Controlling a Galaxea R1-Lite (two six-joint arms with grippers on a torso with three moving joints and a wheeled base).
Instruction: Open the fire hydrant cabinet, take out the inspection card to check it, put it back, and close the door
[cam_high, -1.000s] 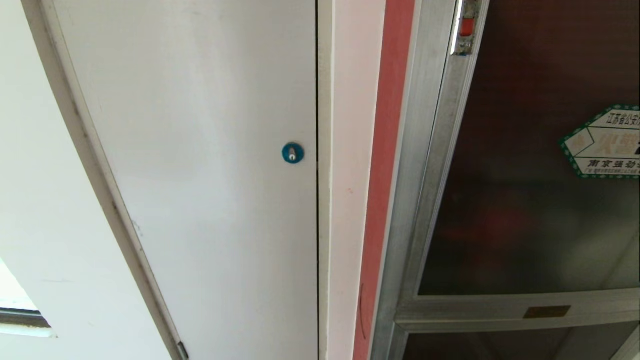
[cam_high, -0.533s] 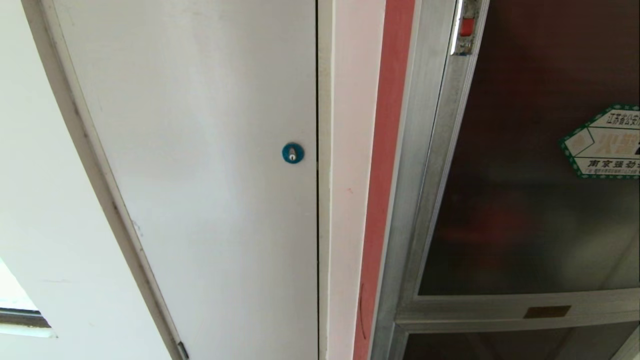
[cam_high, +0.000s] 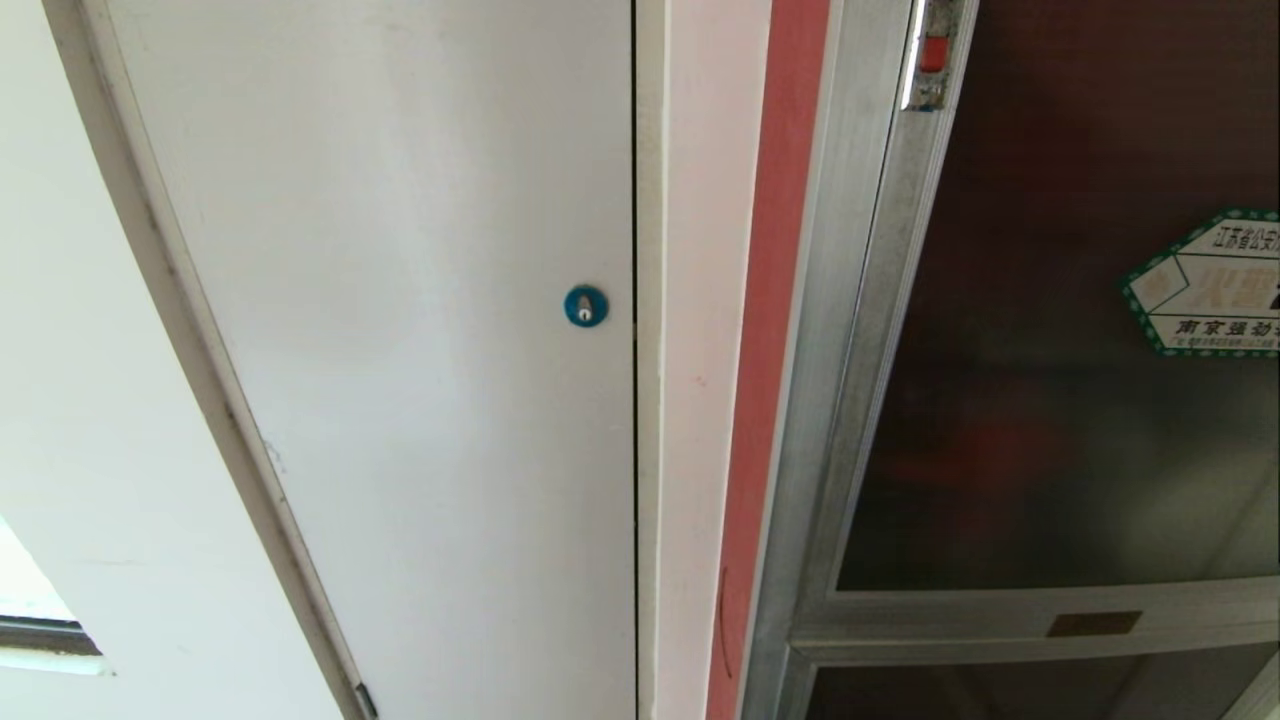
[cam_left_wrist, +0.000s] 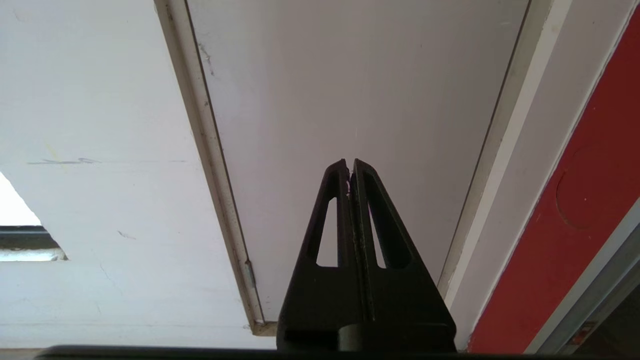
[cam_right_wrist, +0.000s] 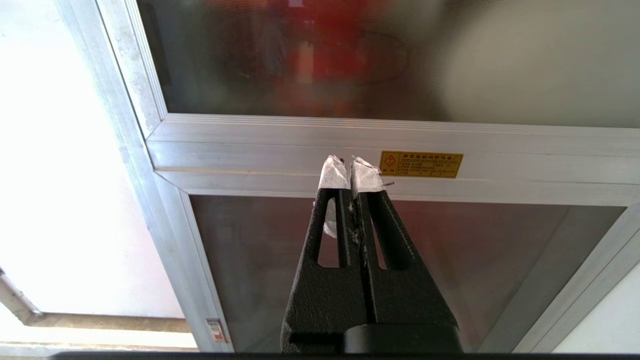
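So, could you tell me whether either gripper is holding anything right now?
Nothing is held: the left gripper and right gripper are both shut on empty air.

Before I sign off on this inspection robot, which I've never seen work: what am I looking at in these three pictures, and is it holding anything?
It is a wheeled robot with two arms. One picture comes from its head: a white panel with a blue lock, and beside it the fire hydrant cabinet with its dark glass door shut. The other two come from cameras on the wrists. The left hand faces the white panel; the right hand, its tips wrapped in white, faces the door's silver frame. Both hands are shut and hold nothing.
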